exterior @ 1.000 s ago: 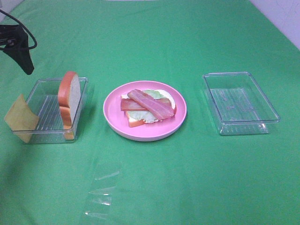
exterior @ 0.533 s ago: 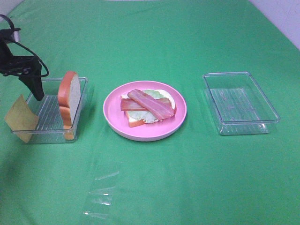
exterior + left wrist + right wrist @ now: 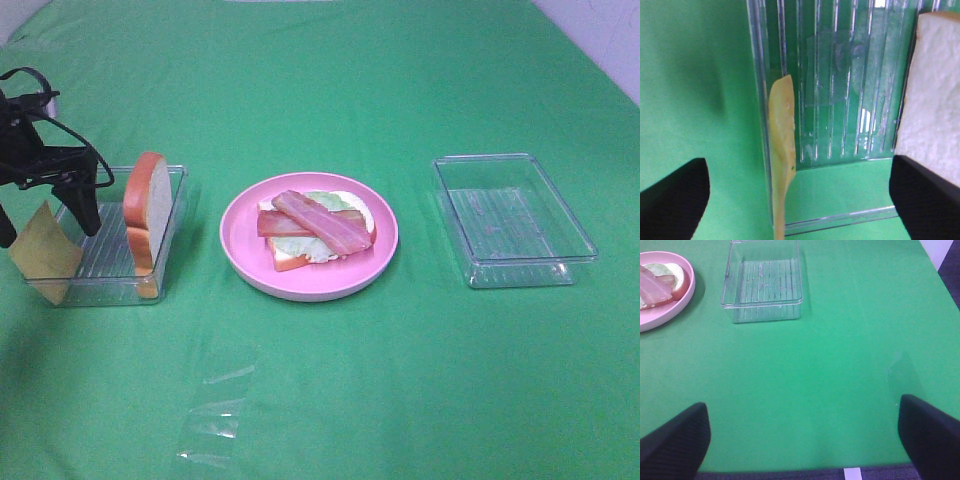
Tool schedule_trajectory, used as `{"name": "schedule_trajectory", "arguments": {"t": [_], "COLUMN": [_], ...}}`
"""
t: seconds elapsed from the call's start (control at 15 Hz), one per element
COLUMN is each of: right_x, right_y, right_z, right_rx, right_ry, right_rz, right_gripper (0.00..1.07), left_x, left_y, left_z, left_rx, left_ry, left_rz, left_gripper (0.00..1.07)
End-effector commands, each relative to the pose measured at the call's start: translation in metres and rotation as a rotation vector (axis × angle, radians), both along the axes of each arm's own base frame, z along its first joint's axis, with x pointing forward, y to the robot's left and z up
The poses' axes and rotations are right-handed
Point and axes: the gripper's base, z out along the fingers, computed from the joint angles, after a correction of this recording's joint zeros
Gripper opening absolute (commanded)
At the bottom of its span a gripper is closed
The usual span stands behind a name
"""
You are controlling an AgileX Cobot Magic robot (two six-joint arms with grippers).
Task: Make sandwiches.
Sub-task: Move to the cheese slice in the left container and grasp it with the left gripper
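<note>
The left gripper [image 3: 48,233] hangs with its 2 dark fingers [image 3: 86,212] pointing down and spread wide, gripping nothing. The yellow cheese slice [image 3: 782,145] stands on edge between them, touching neither. It leans at the left wall of the left clear tray [image 3: 172,178]; whether it sits inside or outside that wall I cannot tell. The arm [image 3: 25,150] rises behind the gripper at the left edge of the high view, wrist bent downward, cables looping over it.

In the same tray, 1 bread slice [image 3: 147,210] stands upright against the right wall. Just right of the tray, the pink plate [image 3: 240,262] holds the open sandwich [image 3: 315,228]: bread, lettuce and 2 crossed bacon strips on top. Well to the right lies a second clear tray [image 3: 520,265].

The right gripper [image 3: 800,440] shows only in its wrist view, fingers far apart over the green cloth [image 3: 830,370], holding nothing.
</note>
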Motion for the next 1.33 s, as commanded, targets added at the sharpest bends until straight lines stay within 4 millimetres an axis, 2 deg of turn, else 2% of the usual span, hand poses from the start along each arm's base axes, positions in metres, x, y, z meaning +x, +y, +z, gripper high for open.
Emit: {"name": "schedule_trajectory", "arguments": {"t": [0.07, 0.33, 0.53, 0.73, 1.07, 1.33], "right_x": [-0.0036, -0.0036, -0.0036, -0.0036, -0.0036, -0.0036], "right_y": [0.0000, 0.0000, 0.0000, 0.0000, 0.0000, 0.0000], "right_z": [-0.0011, -0.0011, -0.0011, -0.0011, -0.0011, -0.0011], "right_rx": [-0.006, -0.006, -0.006, -0.006, -0.006, -0.006], "right_ry": [-0.032, -0.032, -0.032, -0.032, -0.032, -0.032], "right_rz": [0.001, 0.001, 0.001, 0.001, 0.001, 0.001], "right_gripper": [0.97, 0.97, 0.97, 0.97, 0.97, 0.97], "left_x": [-0.0013, -0.0013, -0.0022, -0.0037, -0.0064, -0.0058], "left_y": [-0.0010, -0.0010, -0.0011, -0.0011, -0.0008, -0.0008], "left_z": [-0.0019, -0.0019, -0.0018, -0.0017, -0.0015, 0.0012], "left_rx": [-0.006, -0.006, -0.007, -0.007, -0.006, -0.006], "left_ry": [0.009, 0.012, 0.021, 0.037, 0.061, 0.054], "left_rz": [0.000, 0.015, 0.013, 0.009, -0.027, -0.025], "left_gripper": [0.82, 0.50, 0.32, 0.26, 0.02, 0.00]}}
